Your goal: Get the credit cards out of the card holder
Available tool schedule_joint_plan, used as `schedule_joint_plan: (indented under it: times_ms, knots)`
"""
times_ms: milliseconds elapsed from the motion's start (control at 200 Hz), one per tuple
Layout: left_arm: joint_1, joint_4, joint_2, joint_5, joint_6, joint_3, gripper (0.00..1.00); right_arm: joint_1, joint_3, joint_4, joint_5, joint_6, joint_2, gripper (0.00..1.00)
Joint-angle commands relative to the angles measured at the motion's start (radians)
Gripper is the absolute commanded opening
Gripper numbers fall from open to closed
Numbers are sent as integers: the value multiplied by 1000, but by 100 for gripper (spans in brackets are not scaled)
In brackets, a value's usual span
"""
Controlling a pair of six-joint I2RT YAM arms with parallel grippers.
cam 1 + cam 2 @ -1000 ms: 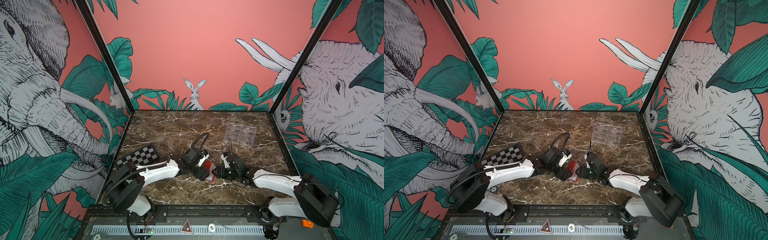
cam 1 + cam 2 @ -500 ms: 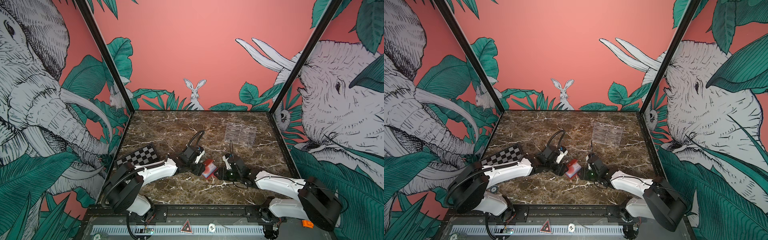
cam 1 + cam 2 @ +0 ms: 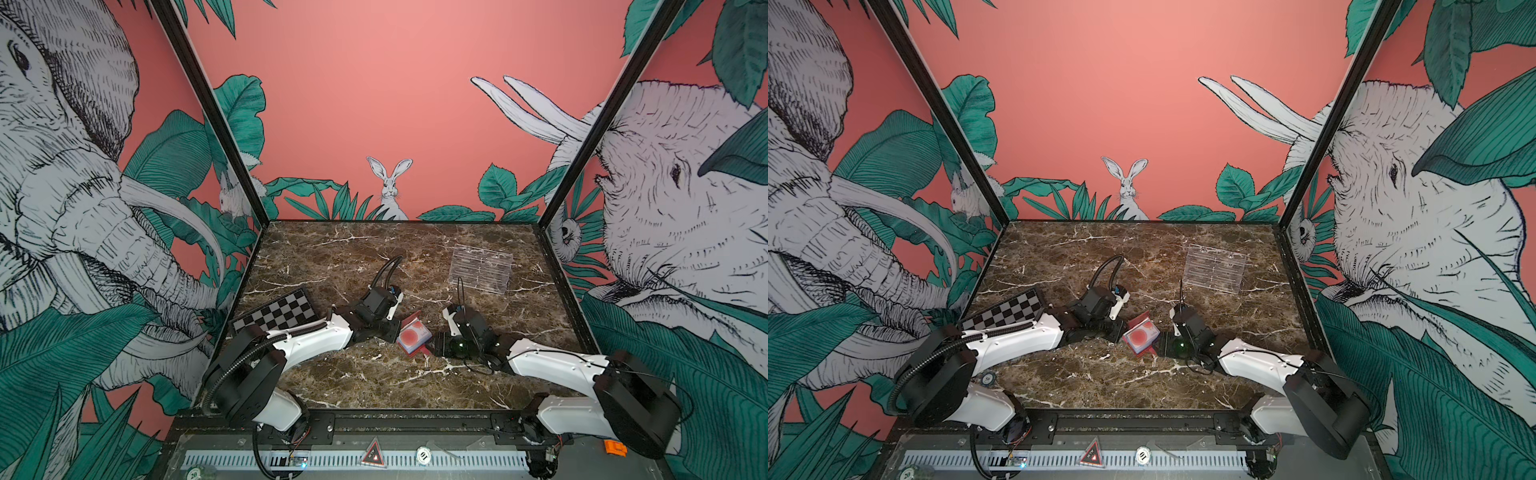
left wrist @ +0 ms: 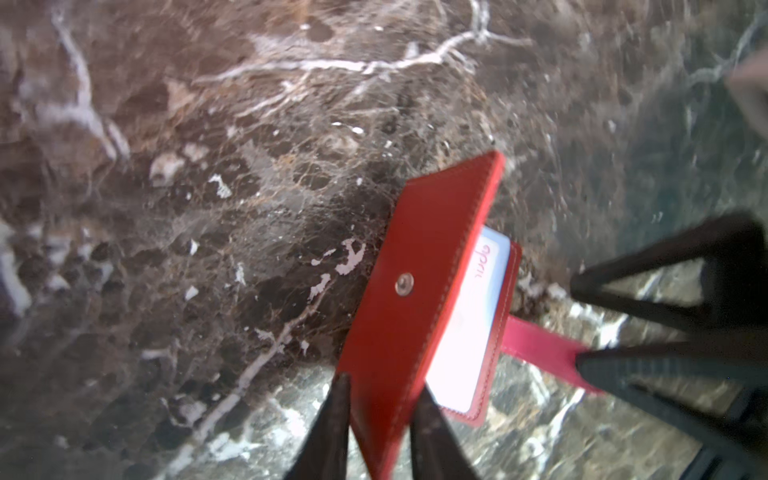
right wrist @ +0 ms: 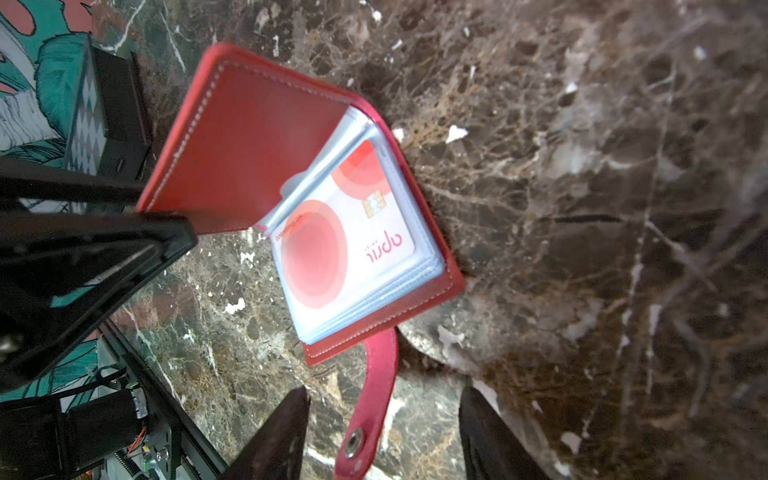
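- Nearest, the right fingers stand well apart, low over the brown marble surface, and are closed on nothing.
- In the right wrist view the holder's snap tab reaches into the gap between them. Whether it touches either one cannot be told.
- Just beyond, the red card holder sits on the surface between the two arms and shows in both top views. It is open like a book, with its lower half lying flat and its cover raised at a slant.
- In the flat half, a white card with red-orange circles and a gold chip lies face up in the topmost of a stack of clear sleeves. What the sleeves underneath hold cannot be told.
- The left fingers stand close together on the free edge of the raised cover. The left wrist view shows one on each face, gripping it.
- Farther back on the left, a chequered board lies near the side wall, apart from the holder.
- Farthest, toward the right rear, a clear acrylic stand stands well apart from both arms.
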Motion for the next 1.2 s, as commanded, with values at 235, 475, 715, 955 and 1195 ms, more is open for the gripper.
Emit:
schedule_joint_plan:
  times_ms: [235, 475, 715, 955, 1195]
  knots:
    - [52, 28, -31, 76, -152, -7, 0, -3, 57, 28, 67, 21, -24, 60]
    - [65, 143, -68, 145, -348, -88, 0, -4, 62, 87, 137, 96, -22, 61]
    - [65, 282, -82, 191, -530, -185, 0, -3, 119, 123, 101, 111, 72, 55]
    - [66, 381, -105, 191, -642, -290, 0, -2, 192, 200, 12, 122, 229, 41]
    - [63, 460, -94, 213, -721, -346, 0, 21, 284, 180, -33, 107, 325, 31]
